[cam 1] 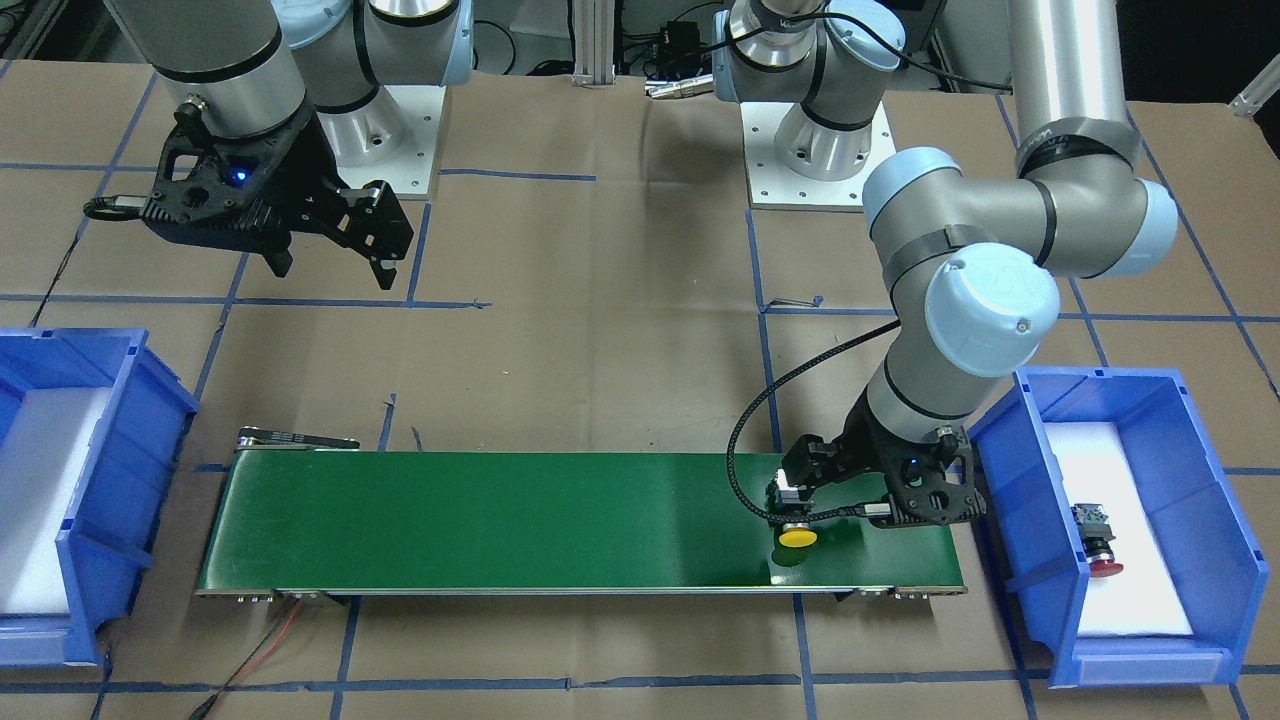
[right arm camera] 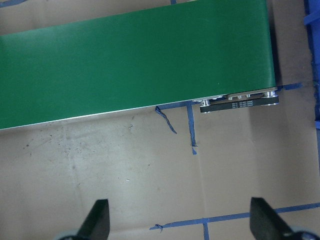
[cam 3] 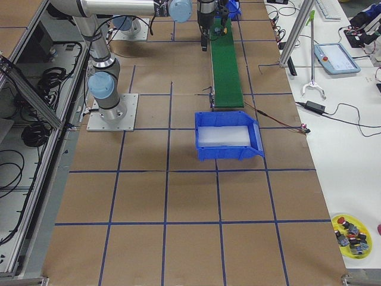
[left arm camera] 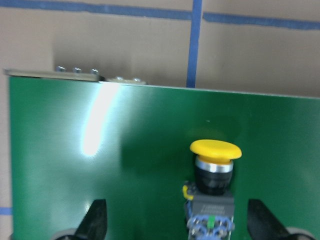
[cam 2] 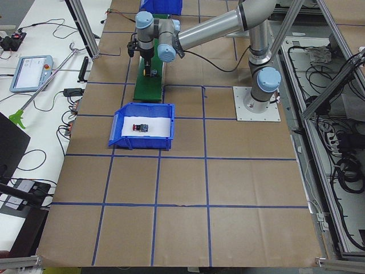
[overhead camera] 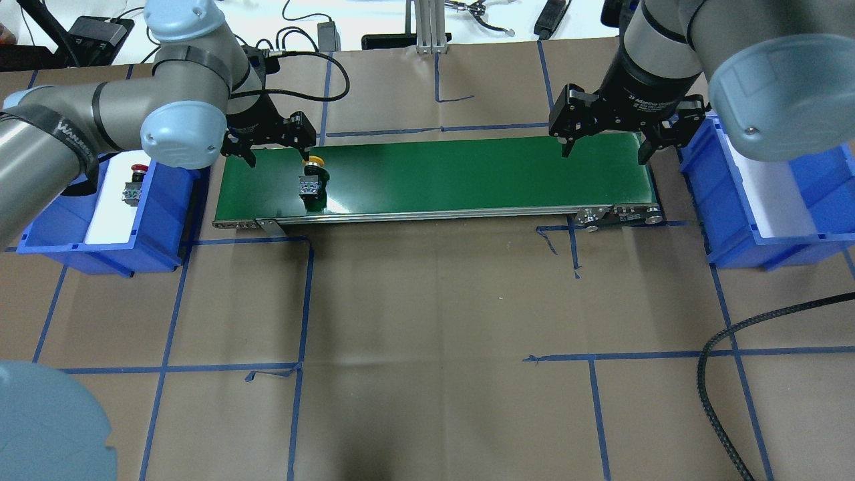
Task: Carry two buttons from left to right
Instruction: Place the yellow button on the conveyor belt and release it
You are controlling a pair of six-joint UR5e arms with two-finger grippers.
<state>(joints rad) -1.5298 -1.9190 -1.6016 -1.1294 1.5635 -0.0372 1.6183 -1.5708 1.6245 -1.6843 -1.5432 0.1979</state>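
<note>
A yellow-capped button [left arm camera: 212,192] lies on its side on the green conveyor belt [overhead camera: 467,174], near the belt's end by the left bin. My left gripper [left arm camera: 177,225] hangs open just above it. Its fingers stand either side of the button [overhead camera: 312,179] without touching it, and the button [cam 1: 797,530] is closer to one finger. The red button [overhead camera: 137,179] lies on white foam in the blue left bin [overhead camera: 170,220]; it also shows in the front-facing view [cam 1: 1100,545]. My right gripper [overhead camera: 604,150] hovers open and empty over the table beside the belt's other end.
A blue bin [overhead camera: 735,220] with white foam stands beyond the belt's right end. Cables lie near the belt's corner [cam 1: 270,640] and on the table [overhead camera: 721,374]. A yellow dish [cam 3: 351,234] of several parts sits far off at the table's edge.
</note>
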